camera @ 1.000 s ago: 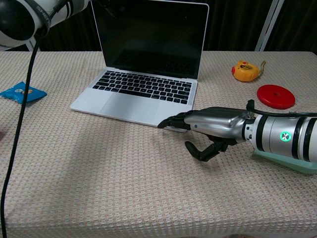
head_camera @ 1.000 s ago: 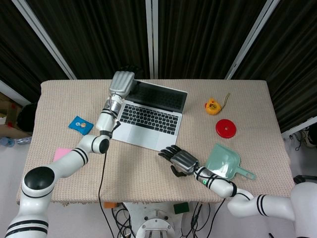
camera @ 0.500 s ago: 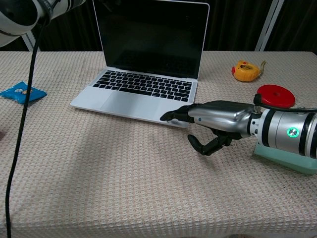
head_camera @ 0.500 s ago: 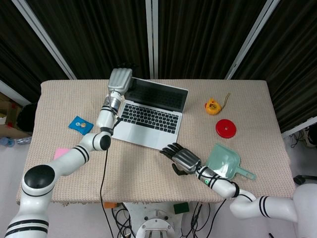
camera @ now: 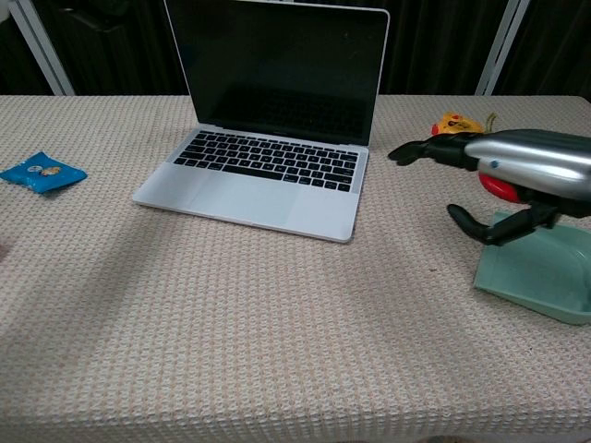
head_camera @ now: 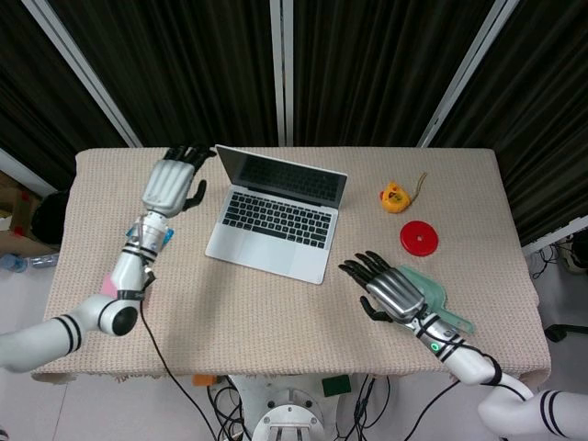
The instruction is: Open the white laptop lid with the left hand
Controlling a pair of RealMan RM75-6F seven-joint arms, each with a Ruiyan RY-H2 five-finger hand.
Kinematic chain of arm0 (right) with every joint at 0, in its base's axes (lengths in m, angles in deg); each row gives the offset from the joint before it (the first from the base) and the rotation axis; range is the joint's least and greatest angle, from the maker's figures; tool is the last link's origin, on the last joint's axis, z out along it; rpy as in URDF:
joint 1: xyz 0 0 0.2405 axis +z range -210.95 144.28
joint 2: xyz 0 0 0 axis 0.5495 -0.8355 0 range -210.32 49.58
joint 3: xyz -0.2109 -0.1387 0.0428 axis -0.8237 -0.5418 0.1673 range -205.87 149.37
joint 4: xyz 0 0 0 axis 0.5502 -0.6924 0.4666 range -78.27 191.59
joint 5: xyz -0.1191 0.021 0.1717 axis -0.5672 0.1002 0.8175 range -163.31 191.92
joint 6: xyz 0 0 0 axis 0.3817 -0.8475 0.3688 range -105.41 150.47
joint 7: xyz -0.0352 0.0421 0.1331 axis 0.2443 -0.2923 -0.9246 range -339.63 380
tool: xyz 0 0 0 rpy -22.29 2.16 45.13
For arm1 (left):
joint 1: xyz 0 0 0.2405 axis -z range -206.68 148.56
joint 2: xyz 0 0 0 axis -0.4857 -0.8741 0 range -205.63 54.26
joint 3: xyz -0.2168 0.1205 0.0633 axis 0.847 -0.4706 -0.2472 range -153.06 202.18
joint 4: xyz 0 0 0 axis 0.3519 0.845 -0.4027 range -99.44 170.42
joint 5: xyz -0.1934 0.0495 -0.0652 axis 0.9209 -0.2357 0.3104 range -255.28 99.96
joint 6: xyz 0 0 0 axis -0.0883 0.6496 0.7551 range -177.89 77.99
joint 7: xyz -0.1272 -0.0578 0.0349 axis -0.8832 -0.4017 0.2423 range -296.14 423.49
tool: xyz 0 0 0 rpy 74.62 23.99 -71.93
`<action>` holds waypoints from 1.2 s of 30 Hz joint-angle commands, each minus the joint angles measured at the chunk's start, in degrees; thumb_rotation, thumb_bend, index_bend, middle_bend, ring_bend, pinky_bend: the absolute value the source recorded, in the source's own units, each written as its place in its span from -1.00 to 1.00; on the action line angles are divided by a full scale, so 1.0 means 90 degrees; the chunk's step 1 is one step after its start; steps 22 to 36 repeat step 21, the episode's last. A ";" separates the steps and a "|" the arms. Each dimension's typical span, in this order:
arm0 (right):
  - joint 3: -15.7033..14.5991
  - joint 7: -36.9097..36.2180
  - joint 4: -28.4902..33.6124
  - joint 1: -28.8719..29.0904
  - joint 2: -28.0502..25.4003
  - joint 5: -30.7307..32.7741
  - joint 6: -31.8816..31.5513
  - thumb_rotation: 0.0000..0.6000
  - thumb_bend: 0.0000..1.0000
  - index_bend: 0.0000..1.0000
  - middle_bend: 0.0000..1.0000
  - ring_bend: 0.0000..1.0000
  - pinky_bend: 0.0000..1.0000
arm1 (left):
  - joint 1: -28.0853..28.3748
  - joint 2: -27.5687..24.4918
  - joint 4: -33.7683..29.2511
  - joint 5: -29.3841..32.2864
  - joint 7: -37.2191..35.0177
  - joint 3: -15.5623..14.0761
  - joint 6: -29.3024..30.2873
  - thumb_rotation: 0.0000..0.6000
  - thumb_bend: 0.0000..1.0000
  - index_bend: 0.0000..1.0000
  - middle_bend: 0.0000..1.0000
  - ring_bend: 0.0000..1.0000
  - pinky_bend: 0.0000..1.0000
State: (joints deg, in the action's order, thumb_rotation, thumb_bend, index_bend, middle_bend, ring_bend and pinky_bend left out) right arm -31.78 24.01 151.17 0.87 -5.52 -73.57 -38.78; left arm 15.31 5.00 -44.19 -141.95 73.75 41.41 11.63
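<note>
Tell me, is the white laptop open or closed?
Open. The white laptop has its lid standing up, so the dark screen and black keys show. Neither hand touches it.

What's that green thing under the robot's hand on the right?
A pale green dustpan lies on the table beneath the right hand, which hovers open over it. The hand covers part of the pan.

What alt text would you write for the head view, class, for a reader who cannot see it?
A white laptop sits open on a beige table, with both robot hands off it: the left hand open beside its left edge, the right hand open over a green dustpan. A yellow toy and red disc lie to the right.
</note>
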 commanded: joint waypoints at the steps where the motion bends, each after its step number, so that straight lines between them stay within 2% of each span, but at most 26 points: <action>1: -0.0338 -0.0229 0.0202 -0.0621 -0.0645 -0.0256 -0.0764 0.71 -0.05 -1.00 -0.81 -1.00 -1.00 | -0.1194 -0.0962 -0.1149 -0.0448 -0.0232 -0.0711 0.1042 1.00 -0.01 -0.59 -0.64 -0.80 -0.70; 4: -0.0468 -0.0399 0.0151 -0.1031 -0.1036 -0.0226 -0.1220 0.71 -0.27 -1.00 -0.80 -1.00 -1.00 | -0.1817 -0.1299 -0.1517 -0.0676 -0.0354 -0.1119 0.1535 1.00 -0.20 -0.59 -0.64 -0.80 -0.71; 7: -0.0559 -0.0619 0.0102 -0.1433 -0.1345 -0.0156 -0.1637 0.71 -0.39 -1.00 -0.80 -1.00 -1.00 | -0.2399 -0.1466 -0.1652 -0.0987 -0.0478 -0.1530 0.2041 1.00 -0.43 -0.59 -0.64 -0.80 -0.73; 11: -0.0623 -0.1042 -0.0070 -0.1942 -0.1556 -0.0079 -0.2142 0.71 -0.42 -1.00 -0.80 -1.00 -1.00 | -0.3072 -0.1592 -0.1701 -0.1347 -0.0505 -0.2013 0.2603 1.00 -0.48 -0.59 -0.64 -0.80 -0.75; 17: -0.0623 -0.1619 -0.0667 -0.2681 -0.1314 -0.0105 -0.2869 1.00 -0.42 -1.00 -0.80 -1.00 -1.00 | -0.4088 -0.1265 -0.1565 -0.2136 -0.0506 -0.2489 0.3850 1.00 -0.48 -0.59 -0.64 -0.80 -0.75; 21: -0.0530 -0.1834 -0.0974 -0.2812 -0.1194 -0.0174 -0.2957 1.00 -0.41 -1.00 -0.80 -1.00 -1.00 | -0.4440 -0.1041 -0.1202 -0.2516 -0.0340 -0.2645 0.4213 1.00 -0.48 -0.59 -0.64 -0.80 -0.75; 36: -0.0530 -0.1834 -0.0974 -0.2812 -0.1194 -0.0174 -0.2957 1.00 -0.41 -1.00 -0.80 -1.00 -1.00 | -0.4440 -0.1041 -0.1202 -0.2516 -0.0340 -0.2645 0.4213 1.00 -0.48 -0.59 -0.64 -0.80 -0.75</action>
